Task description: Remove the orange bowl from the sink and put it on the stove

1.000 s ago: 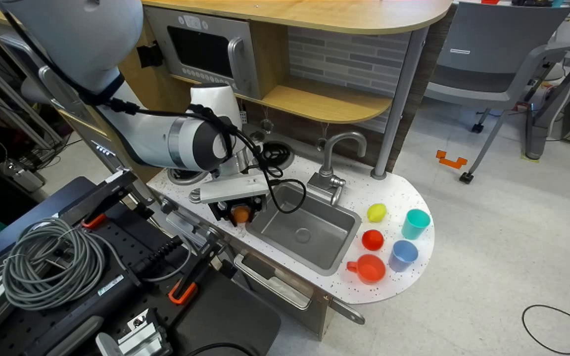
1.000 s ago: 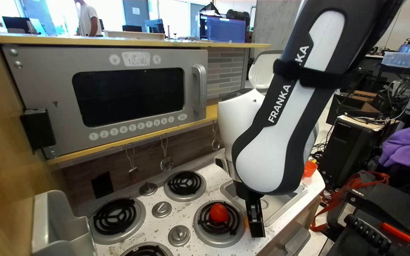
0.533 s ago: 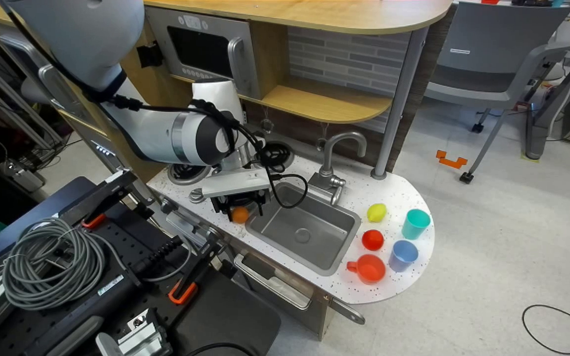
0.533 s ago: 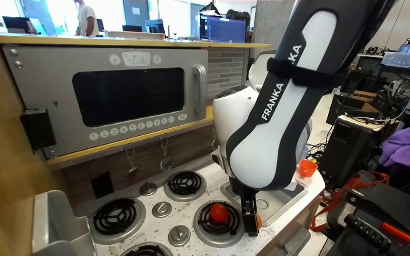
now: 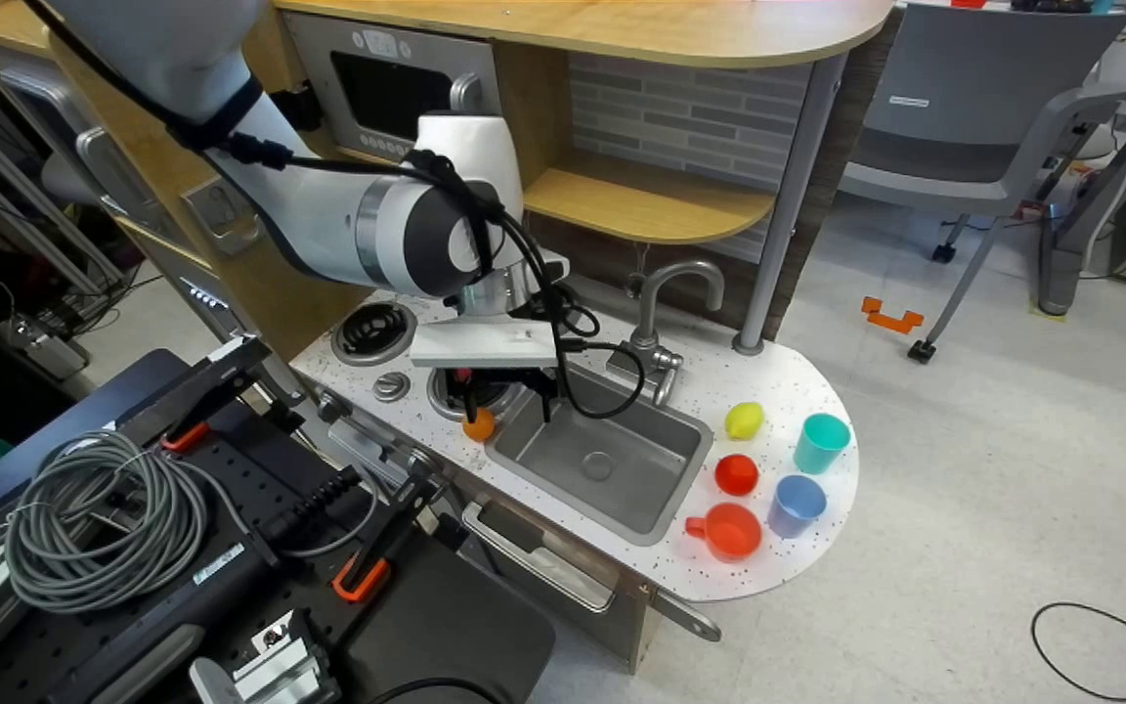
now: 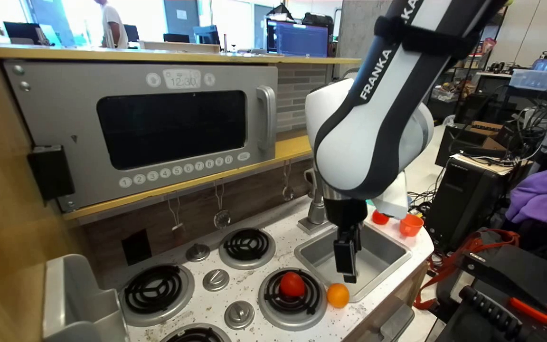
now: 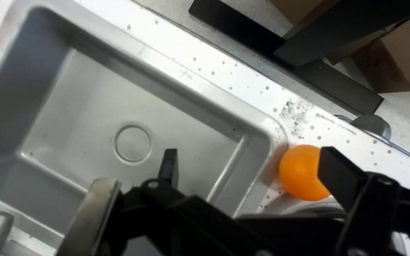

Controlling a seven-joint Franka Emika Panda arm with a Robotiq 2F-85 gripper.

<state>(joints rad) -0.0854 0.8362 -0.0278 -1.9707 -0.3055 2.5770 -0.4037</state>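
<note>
The orange bowl (image 6: 337,295), a small plain round orange thing, rests on the white counter strip between the sink (image 5: 563,460) and the nearest burner of the stove (image 6: 207,304). Whether it touches the burner's silver ring I cannot tell. My gripper (image 7: 248,153) stands wide open above it and is apart from it. In the wrist view one finger (image 7: 336,174) covers the right side of the orange bowl (image 7: 299,172), while the opposite finger is over the sink basin. Nothing is held. In an exterior view the gripper (image 5: 508,418) hangs over the sink's stove-side edge.
A red round item (image 6: 292,284) lies on the burner beside the orange bowl. The curved faucet (image 5: 651,303) rises behind the sink. Beyond the basin are a yellow lemon (image 5: 745,420), a red cup (image 5: 731,531), a blue cup (image 5: 798,506) and a teal cup (image 5: 821,443). A toy microwave (image 6: 174,128) overhangs the stove.
The gripper has opened and let go of the orange bowl, which was between its fingers. The arm has risen and shifted toward the sink. The bowl stays at nearly the same spot.
</note>
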